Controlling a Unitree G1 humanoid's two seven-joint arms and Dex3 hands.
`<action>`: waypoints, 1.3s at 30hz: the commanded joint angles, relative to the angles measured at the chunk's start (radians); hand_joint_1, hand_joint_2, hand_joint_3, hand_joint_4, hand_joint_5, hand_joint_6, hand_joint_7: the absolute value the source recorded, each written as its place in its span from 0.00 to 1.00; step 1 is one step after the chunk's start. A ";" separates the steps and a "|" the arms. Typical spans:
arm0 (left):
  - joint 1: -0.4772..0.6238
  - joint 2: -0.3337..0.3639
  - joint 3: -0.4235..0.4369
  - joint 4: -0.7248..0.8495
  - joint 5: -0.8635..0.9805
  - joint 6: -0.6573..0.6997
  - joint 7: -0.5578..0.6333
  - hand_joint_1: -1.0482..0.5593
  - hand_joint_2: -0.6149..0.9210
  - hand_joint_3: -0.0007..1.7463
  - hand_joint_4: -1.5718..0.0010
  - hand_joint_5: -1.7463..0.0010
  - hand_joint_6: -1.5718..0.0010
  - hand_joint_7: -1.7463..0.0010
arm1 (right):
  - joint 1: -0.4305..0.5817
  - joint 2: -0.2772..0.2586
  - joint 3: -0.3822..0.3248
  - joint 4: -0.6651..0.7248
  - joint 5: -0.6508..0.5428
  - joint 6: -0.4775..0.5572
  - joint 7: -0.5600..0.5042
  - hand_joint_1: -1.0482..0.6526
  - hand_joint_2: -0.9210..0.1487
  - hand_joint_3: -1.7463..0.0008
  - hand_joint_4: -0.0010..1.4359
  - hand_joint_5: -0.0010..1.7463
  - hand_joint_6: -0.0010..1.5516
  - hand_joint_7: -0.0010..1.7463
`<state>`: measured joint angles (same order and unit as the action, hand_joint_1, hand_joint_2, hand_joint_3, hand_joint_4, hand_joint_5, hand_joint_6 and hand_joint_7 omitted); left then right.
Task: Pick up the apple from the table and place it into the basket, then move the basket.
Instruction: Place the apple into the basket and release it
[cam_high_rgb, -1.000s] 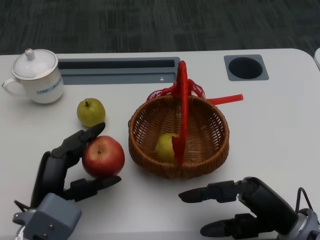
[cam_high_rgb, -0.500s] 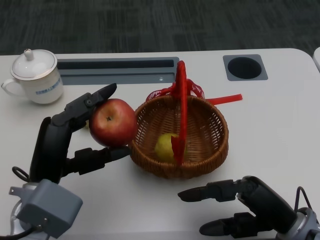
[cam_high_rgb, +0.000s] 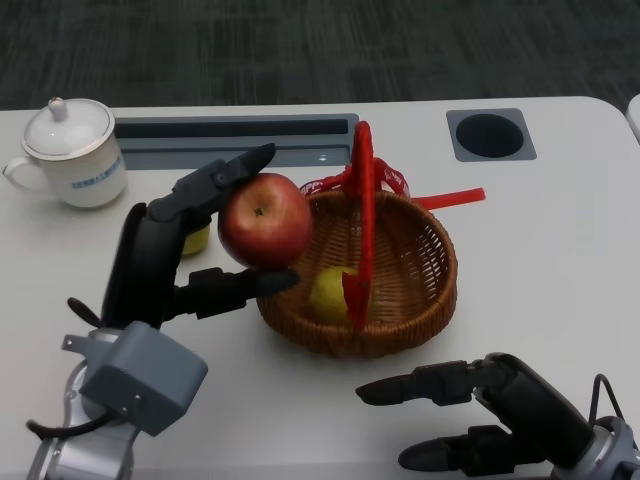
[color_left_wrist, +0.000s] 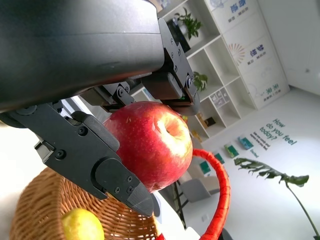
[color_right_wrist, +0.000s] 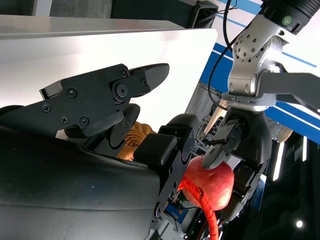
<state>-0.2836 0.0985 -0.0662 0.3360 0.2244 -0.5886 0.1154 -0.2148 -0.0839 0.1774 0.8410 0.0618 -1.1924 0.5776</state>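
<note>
- The step in hand was the carry: the left hand (cam_high_rgb: 170, 260) held the round red apple (cam_high_rgb: 265, 220) up off the white table (cam_high_rgb: 560, 230), fingers clamped above and below it.
- The apple hung over the left rim of the round brown wicker basket (cam_high_rgb: 420, 290), not yet inside it and apart from the weave.
- Judging from that, the pick-up was done and the drop was not; moving the basket was yet to come.
- The next move would call for carrying the apple further in over the bowl, clear of the upright red handle (cam_high_rgb: 364, 220), lowering it and only then spreading the fingers.
- A small yellow-green fruit (cam_high_rgb: 331, 292) already lay in the basket's bottom, so the apple would likely land beside or against it and might roll.
- The apple looked smooth and glossy, deep red with pale yellow flecks; the left wrist view showed its dimpled end (color_left_wrist: 170, 127) turned away from the palm.
- It seemed firm and bulky, filling the span of the hand.
- The right hand (cam_high_rgb: 480, 420) rested low near the table's front edge, well apart from the basket, fingers parted and holding nothing.
- A second yellow-green fruit (cam_high_rgb: 196, 239) sat partly hidden behind the left hand.
</note>
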 joint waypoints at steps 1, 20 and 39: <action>-0.051 -0.006 -0.003 0.056 -0.007 -0.022 -0.004 0.51 0.95 0.00 0.23 0.99 0.32 1.00 | 0.009 -0.005 -0.006 0.003 0.006 -0.021 -0.016 0.39 0.03 1.00 0.64 0.00 0.54 0.00; -0.216 0.047 -0.090 0.442 0.007 -0.093 -0.213 0.21 0.97 0.01 0.89 1.00 0.86 1.00 | 0.033 -0.032 -0.015 -0.048 0.005 -0.021 -0.059 0.39 0.03 1.00 0.63 0.00 0.53 0.00; -0.146 0.030 0.006 0.352 -0.143 -0.247 -0.268 0.24 0.96 0.01 0.82 0.98 0.76 0.98 | -0.092 -0.190 -0.071 -0.237 0.154 0.010 0.010 0.41 0.05 1.00 0.64 0.01 0.53 0.00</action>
<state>-0.4628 0.1218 -0.0785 0.7225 0.0839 -0.8280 -0.1812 -0.2980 -0.2475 0.1062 0.6252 0.2001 -1.1823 0.5759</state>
